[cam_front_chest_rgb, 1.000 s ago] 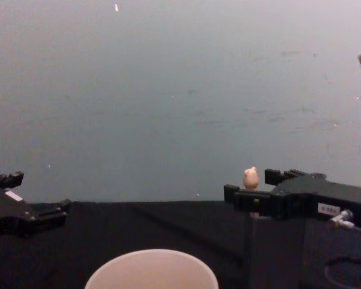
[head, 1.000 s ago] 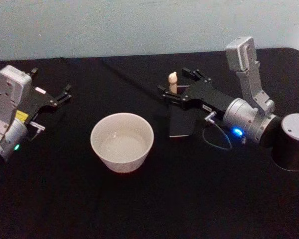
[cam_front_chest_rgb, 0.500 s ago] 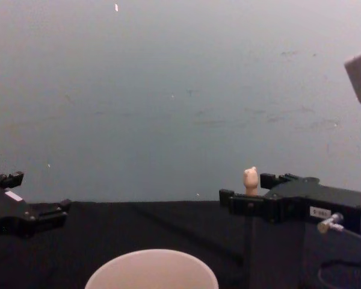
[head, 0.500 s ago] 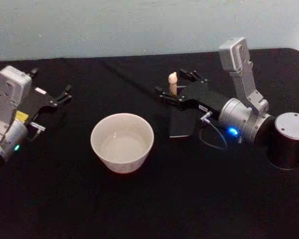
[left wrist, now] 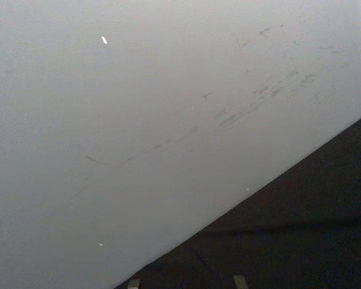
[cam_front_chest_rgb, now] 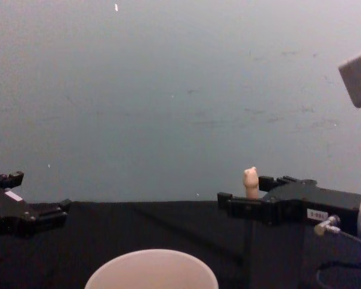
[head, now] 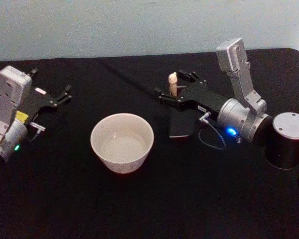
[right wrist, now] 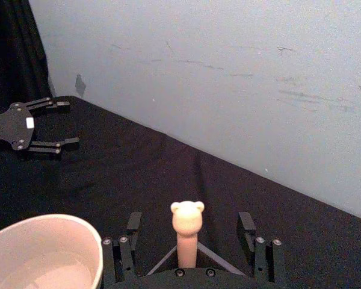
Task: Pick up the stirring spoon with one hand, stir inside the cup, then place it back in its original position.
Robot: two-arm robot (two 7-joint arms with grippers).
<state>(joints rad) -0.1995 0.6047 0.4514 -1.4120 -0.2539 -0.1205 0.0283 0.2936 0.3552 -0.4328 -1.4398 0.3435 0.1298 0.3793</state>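
Observation:
The stirring spoon's beige knobbed handle (head: 173, 82) (right wrist: 187, 229) (cam_front_chest_rgb: 250, 180) stands upright out of the dark grey square holder (head: 181, 125); its bowl is hidden inside. My right gripper (head: 173, 84) (right wrist: 189, 244) (cam_front_chest_rgb: 243, 189) is open, one finger on each side of the handle, neither touching it. The cream cup (head: 120, 149) (right wrist: 30, 232) (cam_front_chest_rgb: 150, 268) sits to the holder's left and nearer me, with a pale inside. My left gripper (head: 50, 84) (right wrist: 61, 123) (cam_front_chest_rgb: 33, 194) rests open at the table's left.
A black cloth (head: 154, 199) covers the table and a pale wall (head: 139, 25) rises right behind it. A thin cable loop (head: 213, 142) hangs from the right wrist beside the holder. The right arm's dark cylindrical joint (head: 288, 142) stands at the table's right edge.
My right gripper has slid a little to the left and farther in around the spoon handle, fingers still apart. Spoon, cup and left arm have not moved.

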